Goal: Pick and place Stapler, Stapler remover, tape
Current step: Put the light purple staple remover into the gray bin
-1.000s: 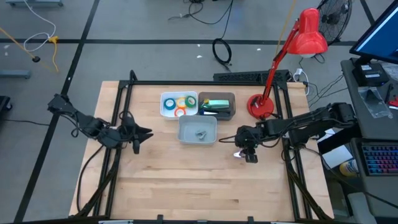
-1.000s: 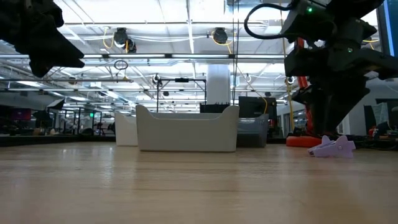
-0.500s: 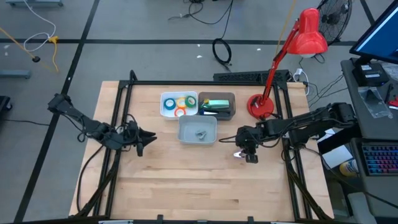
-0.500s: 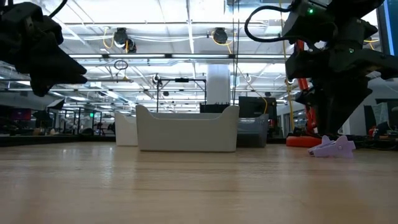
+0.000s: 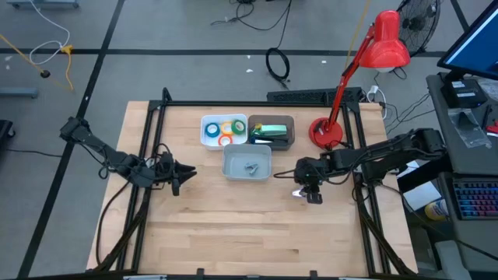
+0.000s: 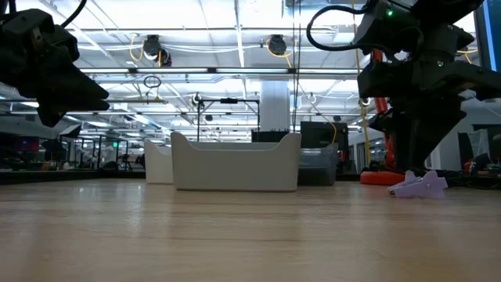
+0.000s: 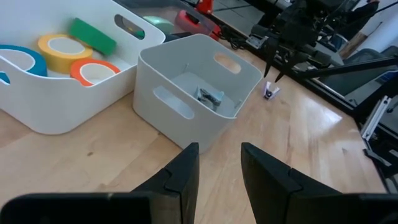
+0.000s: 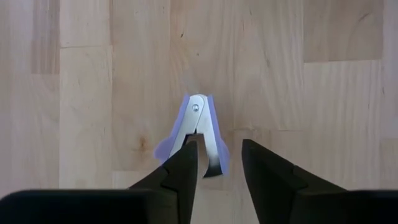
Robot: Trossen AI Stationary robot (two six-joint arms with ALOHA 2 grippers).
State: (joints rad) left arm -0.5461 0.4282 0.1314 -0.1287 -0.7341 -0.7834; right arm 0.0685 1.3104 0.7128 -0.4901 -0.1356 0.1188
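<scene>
The lilac staple remover [image 8: 198,127] [image 5: 297,193] lies flat on the wooden table [image 5: 233,225], right of the bins. My right gripper [image 8: 219,163] hangs open over its wide end, pointing steeply down. One finger [image 8: 186,168] overlaps the remover in the right wrist view. The tape rolls [image 5: 226,130] lie in a white bin at the back, and the stapler [image 5: 268,131] lies in the dark bin beside it. My left gripper [image 7: 219,165] stands open above the table's left part, pointing at the bins, with nothing between its fingers. My right gripper stands open over the staple remover's wide end [image 8: 208,163], fingers slanting down from above. Whether a fingertip touches it, I cannot tell. The remover lies flat on the table [image 6: 420,186].
A pale open bin [image 5: 247,163] in front of the other two holds a small grey metal thing [image 7: 211,96]. A red desk lamp's base [image 5: 327,132] stands at the back right. A black frame [image 5: 148,155] runs along the table's sides. Bare wood fills the near half.
My left gripper has sunk toward the table and crept a little toward the bins, its fingers still open. My right gripper and the staple remover have kept their places.
</scene>
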